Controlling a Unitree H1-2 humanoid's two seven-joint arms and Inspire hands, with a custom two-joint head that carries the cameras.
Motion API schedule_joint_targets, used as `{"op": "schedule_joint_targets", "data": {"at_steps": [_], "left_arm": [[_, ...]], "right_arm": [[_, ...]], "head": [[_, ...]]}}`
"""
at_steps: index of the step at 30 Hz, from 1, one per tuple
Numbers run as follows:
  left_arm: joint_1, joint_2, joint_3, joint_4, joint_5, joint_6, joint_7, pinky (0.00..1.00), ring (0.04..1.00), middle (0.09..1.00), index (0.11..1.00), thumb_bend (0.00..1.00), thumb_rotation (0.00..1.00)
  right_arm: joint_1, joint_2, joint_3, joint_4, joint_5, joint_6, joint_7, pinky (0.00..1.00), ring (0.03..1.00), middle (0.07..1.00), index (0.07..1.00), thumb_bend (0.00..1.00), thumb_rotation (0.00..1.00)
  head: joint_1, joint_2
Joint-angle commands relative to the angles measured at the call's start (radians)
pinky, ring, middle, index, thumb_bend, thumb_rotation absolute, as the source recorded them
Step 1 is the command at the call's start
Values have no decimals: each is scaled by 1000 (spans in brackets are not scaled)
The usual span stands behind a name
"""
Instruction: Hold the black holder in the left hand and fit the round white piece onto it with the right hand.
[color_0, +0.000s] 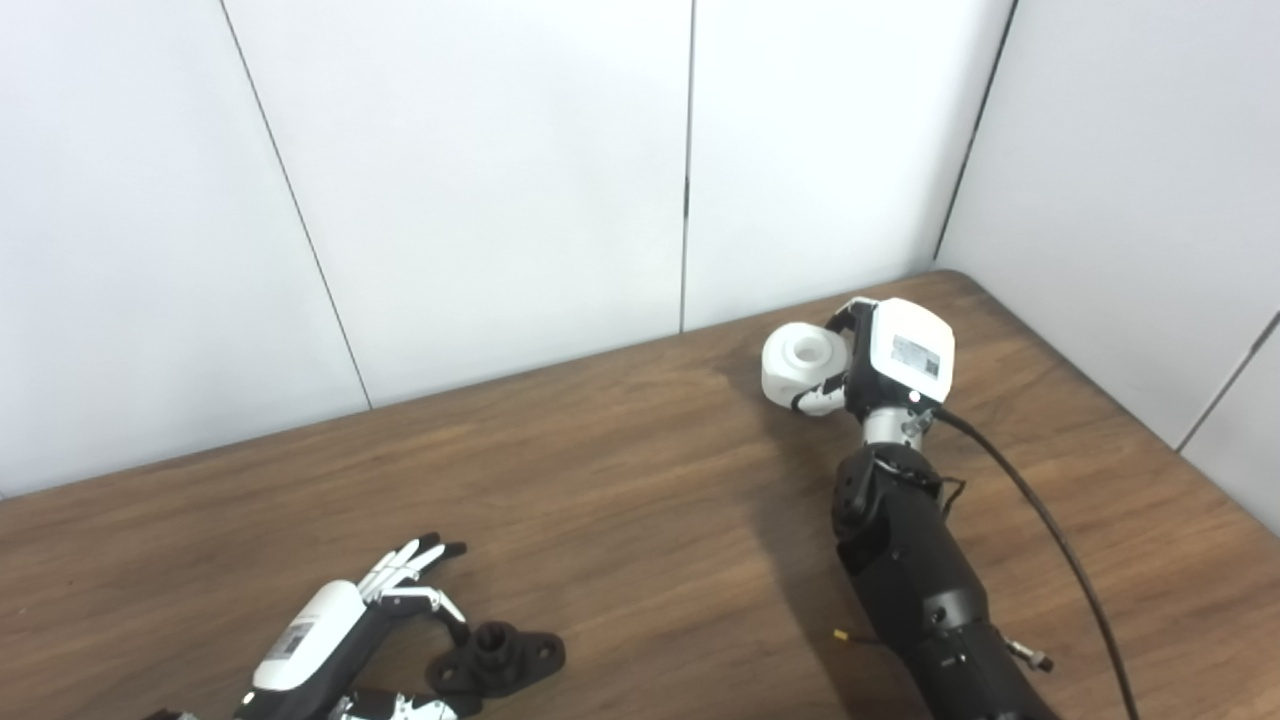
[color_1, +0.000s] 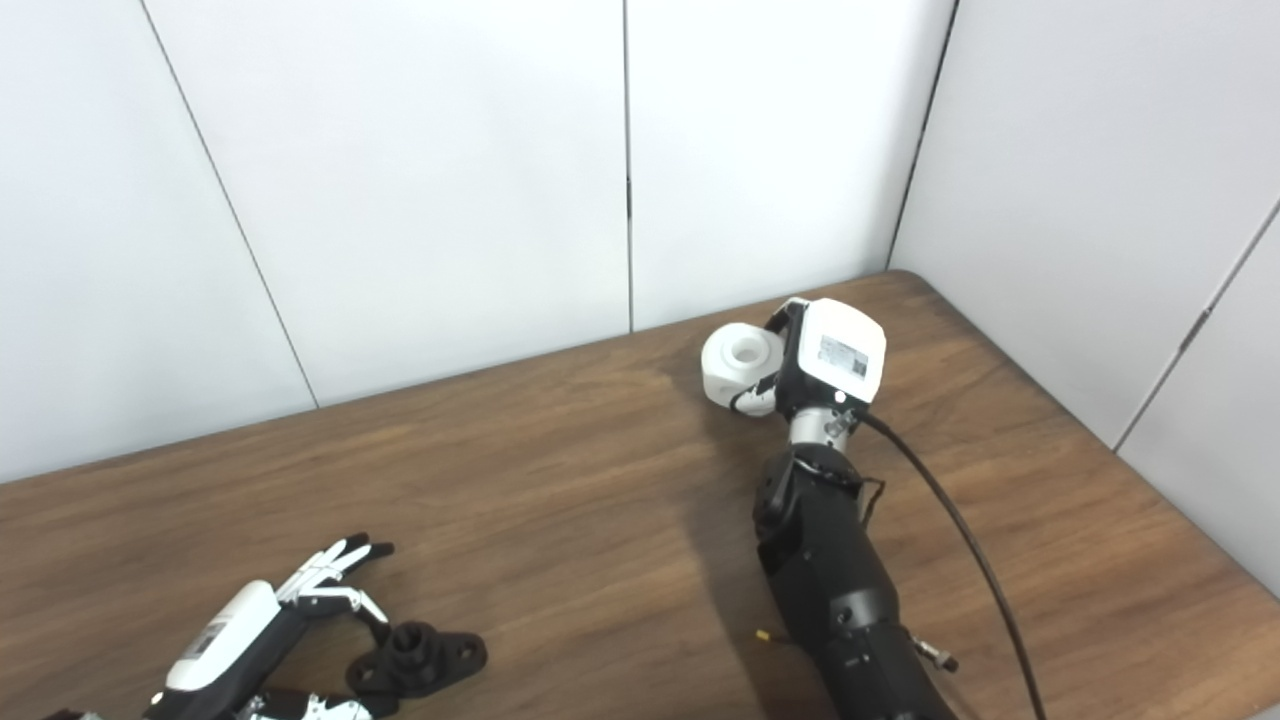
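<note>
The black holder (color_0: 500, 657) lies flat on the wooden table (color_0: 620, 500) near its front left edge, a short post standing up from its base. My left hand (color_0: 345, 640) lies beside it on the left, index finger and thumb pinching the holder's left end, the other fingers stretched out. The round white piece (color_0: 797, 363), a thick ring with a centre hole facing up, sits at the back right. My right hand (color_0: 880, 360) is shut on it from the right, fingers wrapped around its sides. I cannot tell whether it rests on the table.
White wall panels (color_0: 500, 180) close the table's back and right sides. A black cable (color_0: 1050, 540) trails from the right wrist along the forearm (color_0: 920, 590). Bare wood lies between the two hands.
</note>
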Motion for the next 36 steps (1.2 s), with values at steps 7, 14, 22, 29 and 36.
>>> {"op": "schedule_joint_targets", "data": {"at_steps": [7, 14, 22, 29, 36], "left_arm": [[94, 39, -36, 45, 91, 38, -69, 1000, 1000, 947, 483, 524, 60], [89, 24, -41, 52, 106, 41, -60, 1000, 1000, 943, 483, 524, 60], [92, 10, -38, 39, 104, 69, -66, 1000, 1000, 942, 483, 524, 58], [76, -12, -46, 32, 125, 116, -68, 1000, 1000, 941, 483, 524, 59], [51, -47, -55, 56, 155, 139, -62, 1000, 1000, 941, 483, 525, 62]], "right_arm": [[9, -22, 32, -148, 82, 3, 46, 796, 692, 685, 481, 521, 139], [3, 51, -21, -372, 97, 5, 356, 668, 730, 709, 480, 524, 136], [-33, 125, -59, -479, 39, 5, 589, 678, 730, 685, 479, 524, 133], [-55, 167, -71, -599, 6, 5, 850, 696, 734, 690, 478, 523, 133], [-64, 194, -68, -700, -8, 4, 1036, 736, 771, 722, 478, 523, 133]], "head": [[39, 10], [93, 18], [157, 39], [244, 64], [334, 84]]}}
